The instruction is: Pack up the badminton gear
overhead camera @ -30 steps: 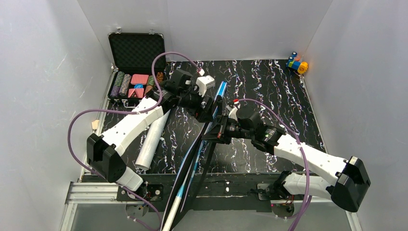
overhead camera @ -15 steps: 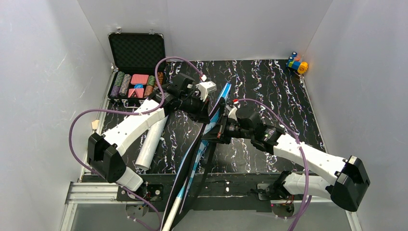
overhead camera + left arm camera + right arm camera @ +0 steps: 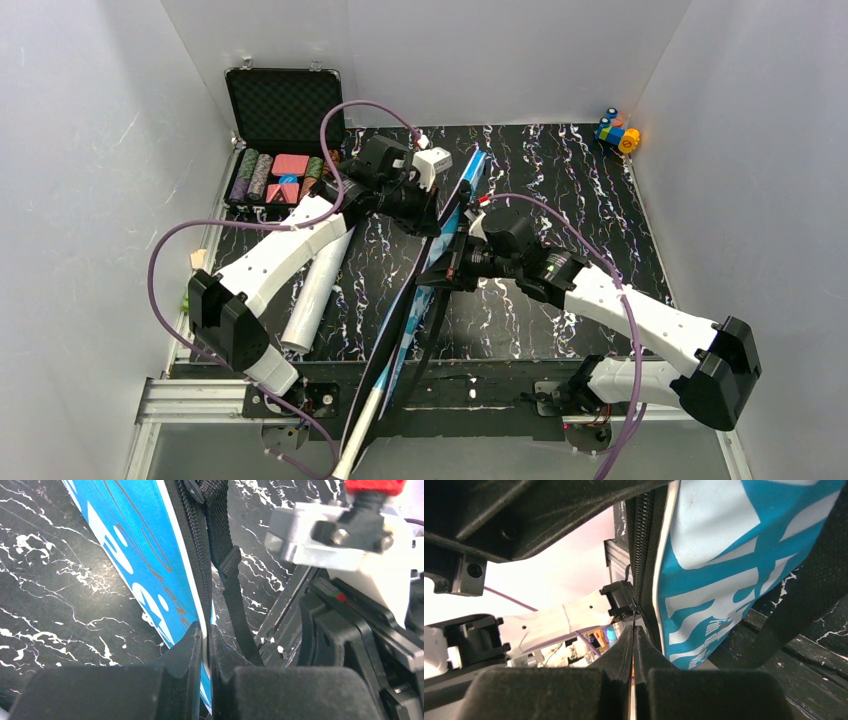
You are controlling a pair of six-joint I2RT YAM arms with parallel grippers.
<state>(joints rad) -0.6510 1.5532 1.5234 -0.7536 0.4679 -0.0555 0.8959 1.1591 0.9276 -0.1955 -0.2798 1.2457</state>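
- Clamping the rim of the blue bag [image 3: 440, 262], the left fingers [image 3: 187, 650] are holding it on edge in the middle of the tabletop [image 3: 560, 180].
- The right fingers [image 3: 623, 652] are pinching together on the zip [image 3: 639, 545]; pulling straight along it seems best.

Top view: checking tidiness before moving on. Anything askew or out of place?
The blue bag stands on edge, slanting, pinched by the left gripper and right gripper. A white racket handle juts past the table's near edge. The white tube lies outside it.

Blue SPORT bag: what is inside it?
A white handle pokes out of the near end of the bag; whatever else it holds is hidden by the fabric.
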